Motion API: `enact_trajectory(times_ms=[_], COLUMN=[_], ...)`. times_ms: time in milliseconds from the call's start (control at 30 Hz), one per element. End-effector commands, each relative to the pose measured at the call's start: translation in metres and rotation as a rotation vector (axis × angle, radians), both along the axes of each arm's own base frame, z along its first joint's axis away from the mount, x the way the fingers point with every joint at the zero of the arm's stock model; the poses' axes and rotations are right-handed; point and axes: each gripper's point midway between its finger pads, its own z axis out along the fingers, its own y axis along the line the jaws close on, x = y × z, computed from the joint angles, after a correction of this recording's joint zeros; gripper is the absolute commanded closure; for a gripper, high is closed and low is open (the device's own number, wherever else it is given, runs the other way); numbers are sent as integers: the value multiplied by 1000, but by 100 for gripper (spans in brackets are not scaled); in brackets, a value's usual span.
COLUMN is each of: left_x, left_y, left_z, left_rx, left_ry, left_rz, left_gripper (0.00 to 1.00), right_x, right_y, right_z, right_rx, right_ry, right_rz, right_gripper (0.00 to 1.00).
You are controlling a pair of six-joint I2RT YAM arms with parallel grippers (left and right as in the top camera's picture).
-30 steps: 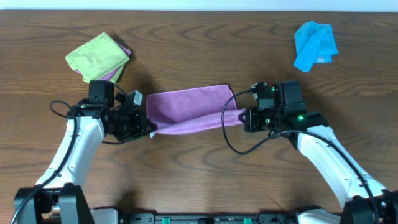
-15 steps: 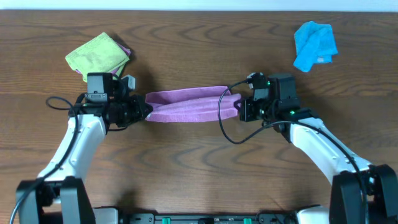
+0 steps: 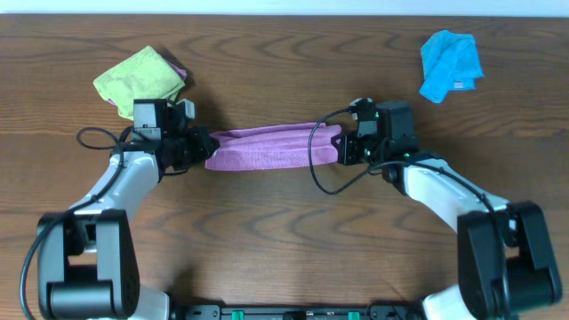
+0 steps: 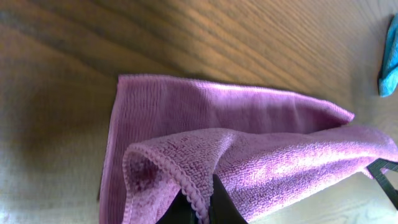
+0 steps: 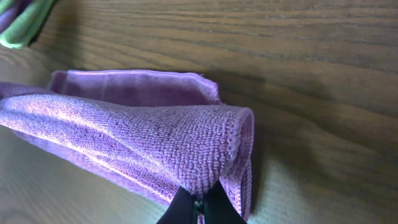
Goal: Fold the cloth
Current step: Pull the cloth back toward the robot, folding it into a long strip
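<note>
From overhead, the purple cloth (image 3: pixel 267 153) lies as a narrow band in the middle of the table (image 3: pixel 284 249). It stretches between the left hand (image 3: pixel 204 149) and the right hand (image 3: pixel 341 149), each clenched on one end. A green cloth (image 3: pixel 138 78) lies near the left hand, a blue cloth (image 3: pixel 449 62) well apart. The left wrist view shows the hemmed upper layer pinched above a flat lower layer. The right wrist view shows the same at the other end.

A robotics test bench: cabled left arm (image 3: pixel 116 184) and right arm (image 3: pixel 436 188) at a wood-grain table (image 3: pixel 284 253).
</note>
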Motion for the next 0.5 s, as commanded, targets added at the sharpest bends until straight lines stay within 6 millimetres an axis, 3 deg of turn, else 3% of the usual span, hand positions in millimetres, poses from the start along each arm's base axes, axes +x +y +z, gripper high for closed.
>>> enact_trajectory(times_ms=[0,233,467], left_x=[10,14,12], left_y=[24,24,24], left_z=[-15,-28,-33], left_rx=[77,72,76], left_ry=[13,27,39], left_rz=[95,103,96], left_gripper=[94,94,91], right_x=[27,39,21], right_y=[-24,-19,-20], right_z=[-3,-14,-29], right_rx=[-87,-96,-139], right_ry=[-32,-12,70], right_rz=[-120,-112,-99], right_gripper=[99,99,99])
